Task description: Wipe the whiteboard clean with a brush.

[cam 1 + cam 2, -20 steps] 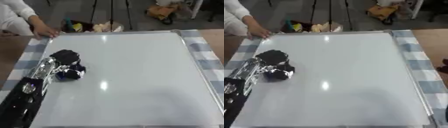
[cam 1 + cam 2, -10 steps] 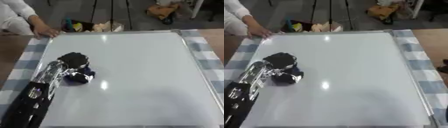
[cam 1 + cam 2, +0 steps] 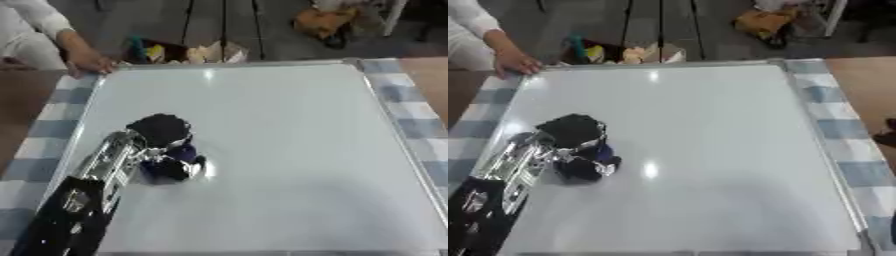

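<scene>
Left robot hand (image 3: pixel 162 132) curled round dark brush (image 3: pixel 175 162) on whiteboard (image 3: pixel 289 150), person's hand (image 3: pixel 87 62) touching its far-left corner, board's right expanse bare.

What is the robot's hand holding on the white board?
The left hand is curled over a dark blue thing, probably the brush, on the whiteboard. Which part it grips cannot be told.
</scene>
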